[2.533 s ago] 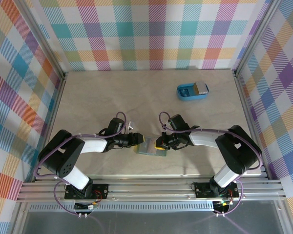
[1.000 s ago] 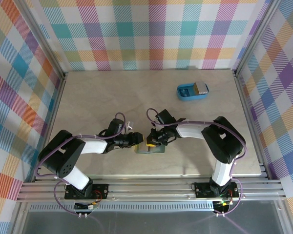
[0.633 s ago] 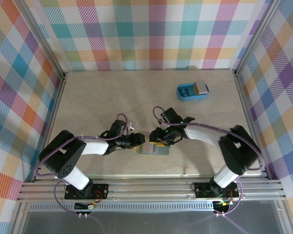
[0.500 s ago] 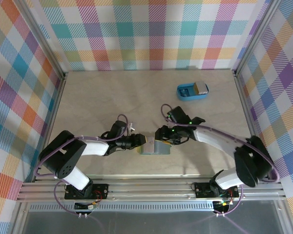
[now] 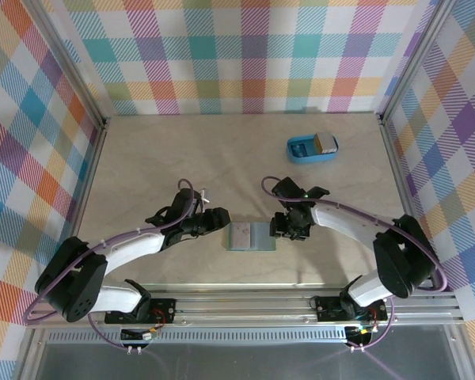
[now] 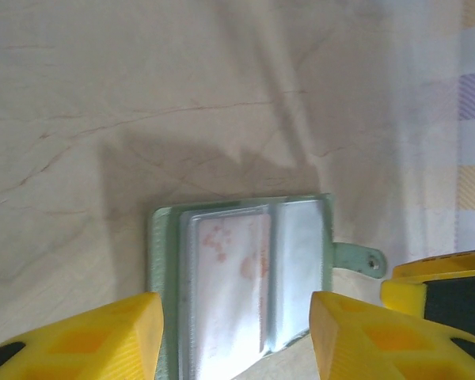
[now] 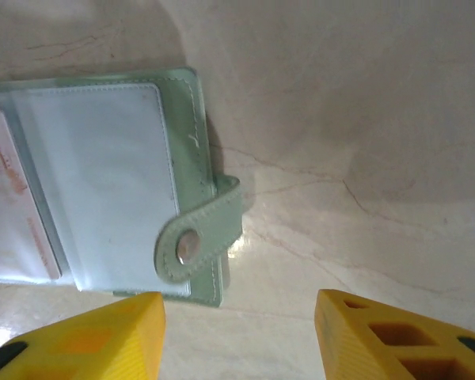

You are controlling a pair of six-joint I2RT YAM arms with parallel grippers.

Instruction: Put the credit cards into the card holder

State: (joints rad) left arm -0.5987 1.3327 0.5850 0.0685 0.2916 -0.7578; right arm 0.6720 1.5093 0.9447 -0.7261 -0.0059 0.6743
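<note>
Under left gripper [image 6: 236, 336], jaws spread: card holder [image 6: 241, 261] | likely soft, light; pinch its edge | right gripper [image 7: 237, 336] spread, empty, beside it

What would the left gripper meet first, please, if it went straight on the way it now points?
Most likely the flat sage-green soft card holder: in the left wrist view it lies straight ahead, framed by the open left gripper. How near it is, I cannot tell.
</note>
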